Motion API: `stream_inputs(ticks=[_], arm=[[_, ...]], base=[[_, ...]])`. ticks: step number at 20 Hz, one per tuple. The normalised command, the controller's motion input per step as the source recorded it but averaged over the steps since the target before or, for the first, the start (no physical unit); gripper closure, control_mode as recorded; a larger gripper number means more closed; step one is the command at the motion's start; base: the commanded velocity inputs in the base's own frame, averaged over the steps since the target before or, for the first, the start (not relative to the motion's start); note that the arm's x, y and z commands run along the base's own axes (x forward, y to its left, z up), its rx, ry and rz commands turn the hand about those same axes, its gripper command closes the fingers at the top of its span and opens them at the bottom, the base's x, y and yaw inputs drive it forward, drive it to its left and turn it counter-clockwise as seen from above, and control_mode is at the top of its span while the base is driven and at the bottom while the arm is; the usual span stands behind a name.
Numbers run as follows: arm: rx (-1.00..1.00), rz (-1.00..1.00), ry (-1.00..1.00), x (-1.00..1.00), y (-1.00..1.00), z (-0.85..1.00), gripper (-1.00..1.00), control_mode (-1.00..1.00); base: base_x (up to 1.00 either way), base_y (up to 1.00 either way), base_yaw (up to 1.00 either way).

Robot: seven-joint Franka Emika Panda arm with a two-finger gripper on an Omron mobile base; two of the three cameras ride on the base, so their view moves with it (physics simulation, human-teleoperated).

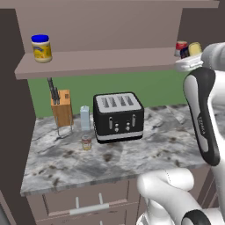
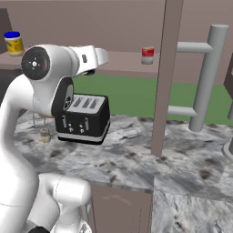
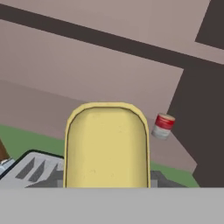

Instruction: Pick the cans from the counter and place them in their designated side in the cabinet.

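The end effector point(image 1: 190, 56) is up at the cabinet shelf point(image 1: 96, 61), upper right of the left base view, closed on the yellow rounded block. It is not set down yet. The small round can point(image 1: 86, 142) waits on the surface point(image 1: 132, 154), lower left, near the toaster point(image 1: 117, 116).
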Motion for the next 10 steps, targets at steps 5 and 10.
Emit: stream_inputs(ticks=[5, 10], arm=[[0.0, -0.01, 0.0, 0.29, -0.1, 0.0, 1.0, -1.0], [0.0, -0.01, 0.0, 0.26, -0.13, 0.0, 1.0, -1.0]], base=[[0.0, 0.0, 0.0], [0.0, 0.0, 0.0]])
